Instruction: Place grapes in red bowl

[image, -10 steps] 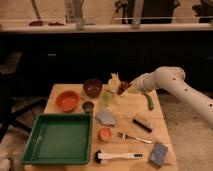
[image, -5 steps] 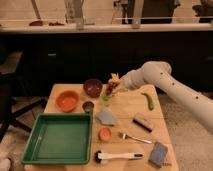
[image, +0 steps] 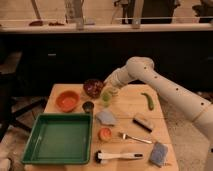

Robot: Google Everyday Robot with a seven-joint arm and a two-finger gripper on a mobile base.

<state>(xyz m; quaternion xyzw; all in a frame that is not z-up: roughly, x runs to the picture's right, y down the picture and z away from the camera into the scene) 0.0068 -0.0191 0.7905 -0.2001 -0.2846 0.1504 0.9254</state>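
Note:
The red bowl [image: 67, 100] is bright orange-red and sits at the table's back left, with nothing in it that I can see. My gripper [image: 109, 90] hangs well above the table just right of the darker maroon bowl [image: 93, 88], with the arm reaching in from the right. A small light-green object [image: 106, 98] sits directly under the gripper. The grapes do not show plainly. The maroon bowl's inside looks dark red-purple, and I cannot tell whether they lie there or are hidden by the gripper.
A green tray [image: 37, 150] fills the front left. A small dark cup [image: 88, 106], a grey cloth [image: 106, 117], an orange cup [image: 105, 134], a fork [image: 134, 138], a brush [image: 117, 156], a blue sponge [image: 159, 153], a brown block [image: 142, 121] and a green pepper [image: 148, 101] lie around.
My arm has swung left from above the green pepper to beside the maroon bowl. The pepper is now uncovered. The grapes have moved left too, but the other objects have not moved.

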